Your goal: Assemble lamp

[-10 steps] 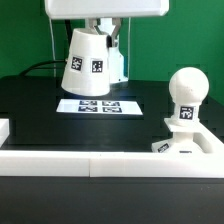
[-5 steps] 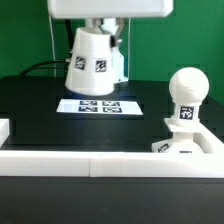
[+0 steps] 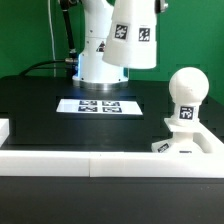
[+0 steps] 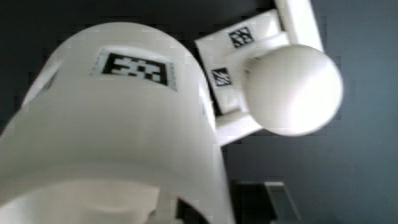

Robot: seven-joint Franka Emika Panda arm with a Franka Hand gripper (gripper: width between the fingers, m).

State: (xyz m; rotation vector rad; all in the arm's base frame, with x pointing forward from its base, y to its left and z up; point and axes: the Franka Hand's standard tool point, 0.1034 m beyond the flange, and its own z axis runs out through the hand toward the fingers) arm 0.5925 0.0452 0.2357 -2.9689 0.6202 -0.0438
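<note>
a: starting at the exterior view's left, we see the surface (image 3: 30, 100), black, with a white wall (image 3: 90, 160) along its near edge. next comes the marker board (image 3: 100, 105), flat on the surface near the middle.

b: and above it?

a: we see the robot's white base (image 3: 100, 55) behind the board, and the shade (image 3: 133, 32) up in the air at the top of the frame, tilted, tags facing us. it touches nothing below it.

b: what of the end effector?

a: we cannot see it in the exterior view; it is cut off above the shade. in the wrist view the shade (image 4: 116, 130) fills most of the frame, and the fingers are clenched on it.

b: and further right?

a: we see the bulb (image 3: 185, 95) standing upright on the base (image 3: 180, 145), in the corner by the wall. the wrist view shows the bulb (image 4: 294, 85) just past the shade, with tagged white pieces behind it.
</note>
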